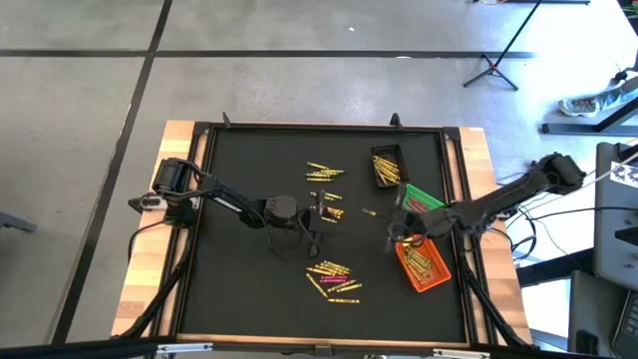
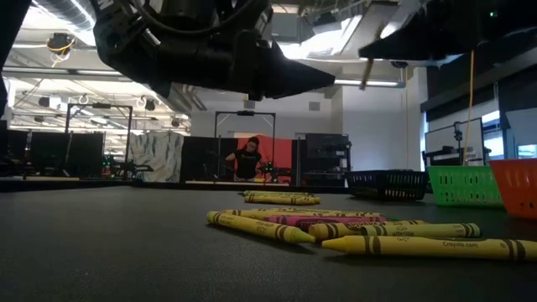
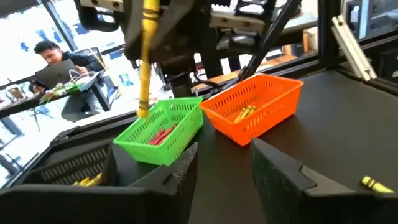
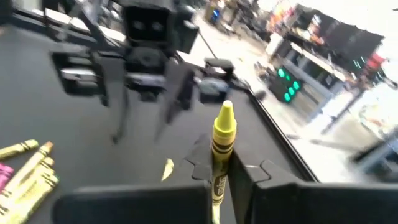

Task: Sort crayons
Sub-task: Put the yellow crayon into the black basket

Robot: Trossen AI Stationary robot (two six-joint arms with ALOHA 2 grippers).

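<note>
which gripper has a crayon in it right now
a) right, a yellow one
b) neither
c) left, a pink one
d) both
a: in the right wrist view a yellow crayon stands clamped between the right gripper's fingers, and the left wrist view shows it hanging short of the green bin; the left gripper is open with nothing between its fingers.

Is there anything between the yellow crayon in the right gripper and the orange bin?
Nothing visible blocks it. The right gripper holds the yellow wax crayon upright over the open mat, short of the orange mesh plastic bin, whose open top holds only yellow crayons. The green mesh bin sits beside it, not in the path.
</note>
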